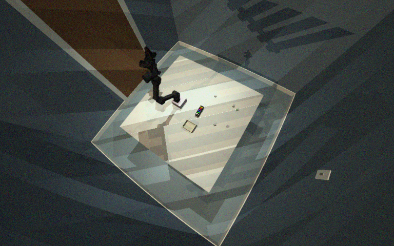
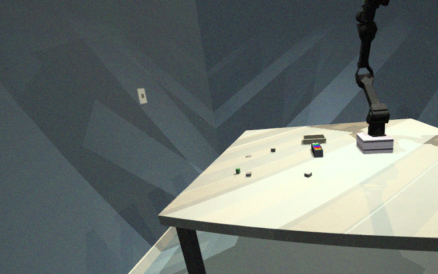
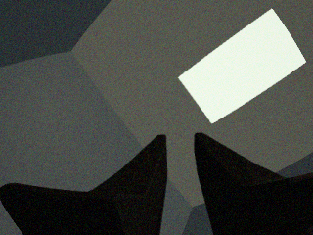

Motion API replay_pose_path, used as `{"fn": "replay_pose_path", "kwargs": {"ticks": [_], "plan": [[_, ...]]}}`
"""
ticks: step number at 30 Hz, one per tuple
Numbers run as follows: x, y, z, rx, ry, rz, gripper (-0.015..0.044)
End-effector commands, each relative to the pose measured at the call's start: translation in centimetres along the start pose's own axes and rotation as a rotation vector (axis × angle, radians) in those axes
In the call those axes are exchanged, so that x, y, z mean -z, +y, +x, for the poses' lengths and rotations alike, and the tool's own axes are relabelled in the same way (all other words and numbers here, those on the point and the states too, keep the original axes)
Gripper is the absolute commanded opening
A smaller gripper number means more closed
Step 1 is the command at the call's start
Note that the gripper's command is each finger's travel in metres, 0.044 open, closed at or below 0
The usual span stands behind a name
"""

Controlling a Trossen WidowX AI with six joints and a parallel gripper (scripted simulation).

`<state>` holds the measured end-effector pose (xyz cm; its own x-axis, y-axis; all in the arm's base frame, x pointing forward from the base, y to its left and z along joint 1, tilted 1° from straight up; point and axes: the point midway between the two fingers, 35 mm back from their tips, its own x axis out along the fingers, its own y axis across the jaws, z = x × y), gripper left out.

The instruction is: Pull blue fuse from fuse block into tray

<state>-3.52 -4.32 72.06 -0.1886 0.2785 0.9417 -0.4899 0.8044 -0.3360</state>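
Arm (image 2: 368, 80) stood tall off its base, links stacked nearly vertical — upper part ran out of exterior view's top edge. In top view, arm reached up and back, well away from table centre. Gripper (image 3: 179, 157) pointed at wall and ceiling — fingers drawn near together, narrow gap, nothing between them.

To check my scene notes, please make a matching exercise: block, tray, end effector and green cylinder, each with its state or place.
Things:
1. block
2. tray
3. end effector
4. green cylinder

States:
a. shut, holding nothing
b. no fuse inside
c. holds the coloured fuses
d. stands right beside a small dark piece

Pairs: 1-c, 2-b, 3-a, 4-d.
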Motion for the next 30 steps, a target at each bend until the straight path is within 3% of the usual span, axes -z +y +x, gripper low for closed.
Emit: {"fn": "replay_pose_path", "kwargs": {"ticks": [1,13,30], "plan": [[4.1,4.4,0.7,-0.082,0.138,0.039,0.0071],[17.8,15.3,-1.8,-0.308,0.571,0.058,0.0071],[35.5,18.5,-16.3,-0.383,1.261,0.049,0.0071]]}}
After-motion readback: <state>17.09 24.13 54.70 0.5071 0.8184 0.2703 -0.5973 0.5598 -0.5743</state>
